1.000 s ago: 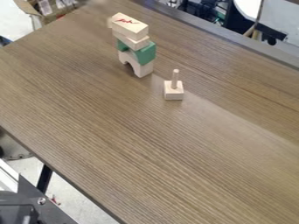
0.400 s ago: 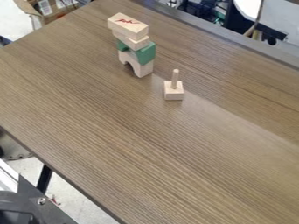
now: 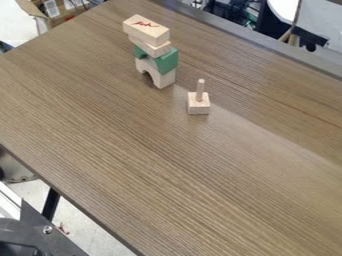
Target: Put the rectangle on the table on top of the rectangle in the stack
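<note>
Rectangle [image 3: 145, 30] over slimmer rectangle [image 3: 152, 47], notched block [image 3: 165, 60] beneath, arch [image 3: 165, 79] under that — and pegged block [image 3: 199, 106] right, nearer, on the tabletop [image 3: 167, 165]!

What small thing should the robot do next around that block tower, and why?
Probably just steer clear of the stack: the red-marked rectangle already rests on the lower rectangle, sticking out past one end, so a nudge could topple it.

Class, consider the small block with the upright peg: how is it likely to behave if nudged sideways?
The pegged block would probably slide rather than roll, since its base is square and flat. A push high on the thin peg might tip it, as the peg rises well above that small base.
</note>
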Controlling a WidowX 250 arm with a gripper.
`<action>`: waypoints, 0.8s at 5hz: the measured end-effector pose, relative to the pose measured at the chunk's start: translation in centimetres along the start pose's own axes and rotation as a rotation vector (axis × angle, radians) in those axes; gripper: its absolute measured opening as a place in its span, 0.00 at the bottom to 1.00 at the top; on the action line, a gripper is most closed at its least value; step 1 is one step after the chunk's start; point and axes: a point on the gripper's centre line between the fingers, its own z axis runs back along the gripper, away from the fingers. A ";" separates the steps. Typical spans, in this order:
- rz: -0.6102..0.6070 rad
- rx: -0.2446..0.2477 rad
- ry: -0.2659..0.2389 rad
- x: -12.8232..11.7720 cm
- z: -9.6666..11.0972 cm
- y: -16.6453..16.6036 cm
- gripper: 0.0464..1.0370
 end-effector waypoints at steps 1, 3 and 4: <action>0.003 0.012 -0.009 0.2 -0.6 0.3 0.51; 0.003 0.064 -0.024 0.4 -2.5 1.5 0.51; 0.010 0.068 -0.050 0.4 -2.2 1.9 0.51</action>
